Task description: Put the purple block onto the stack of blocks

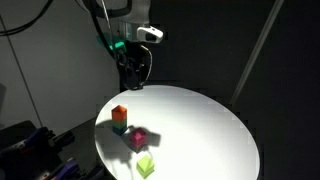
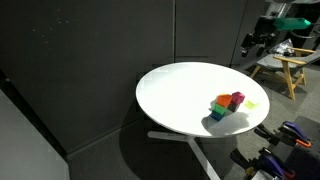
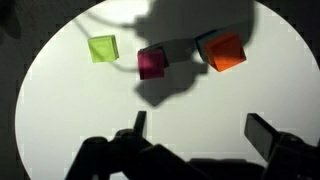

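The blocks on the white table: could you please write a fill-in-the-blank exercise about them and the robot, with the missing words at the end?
1. In the stack of blocks, the orange-red cube sits on a ____ cube.
2. The purple block lies ____ the stack and the yellow-green cube.
3. The gripper has its fingers apart, and they hold ____.
4. The white table is ____ in shape.

Missing words: green; between; nothing; round.
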You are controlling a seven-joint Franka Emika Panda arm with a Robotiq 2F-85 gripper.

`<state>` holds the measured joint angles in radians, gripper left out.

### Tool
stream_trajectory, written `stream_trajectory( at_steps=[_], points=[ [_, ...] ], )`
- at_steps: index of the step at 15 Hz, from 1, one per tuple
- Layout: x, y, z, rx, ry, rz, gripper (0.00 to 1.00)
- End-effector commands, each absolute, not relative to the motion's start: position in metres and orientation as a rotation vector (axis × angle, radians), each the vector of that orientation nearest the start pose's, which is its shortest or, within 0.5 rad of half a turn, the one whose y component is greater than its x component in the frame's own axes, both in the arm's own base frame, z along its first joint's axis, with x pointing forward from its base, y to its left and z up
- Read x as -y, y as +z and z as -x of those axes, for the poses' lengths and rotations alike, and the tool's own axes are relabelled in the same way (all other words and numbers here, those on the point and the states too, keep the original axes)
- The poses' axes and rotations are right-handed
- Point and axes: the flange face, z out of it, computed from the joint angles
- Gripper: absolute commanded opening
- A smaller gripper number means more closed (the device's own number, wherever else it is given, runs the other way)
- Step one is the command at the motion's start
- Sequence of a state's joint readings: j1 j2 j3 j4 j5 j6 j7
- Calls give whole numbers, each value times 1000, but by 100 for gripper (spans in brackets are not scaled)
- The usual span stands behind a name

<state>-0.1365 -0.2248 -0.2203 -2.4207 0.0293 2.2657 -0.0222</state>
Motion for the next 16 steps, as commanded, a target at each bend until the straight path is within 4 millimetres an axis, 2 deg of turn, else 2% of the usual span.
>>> stream_trajectory(
  at_steps=[1, 10, 16],
  points=[
    [177, 387, -453, -546, -119, 3048, 100],
    [197, 348, -472, -566, 43, 3057, 100],
    [207, 325, -471, -504, 111, 3079, 100]
  ],
)
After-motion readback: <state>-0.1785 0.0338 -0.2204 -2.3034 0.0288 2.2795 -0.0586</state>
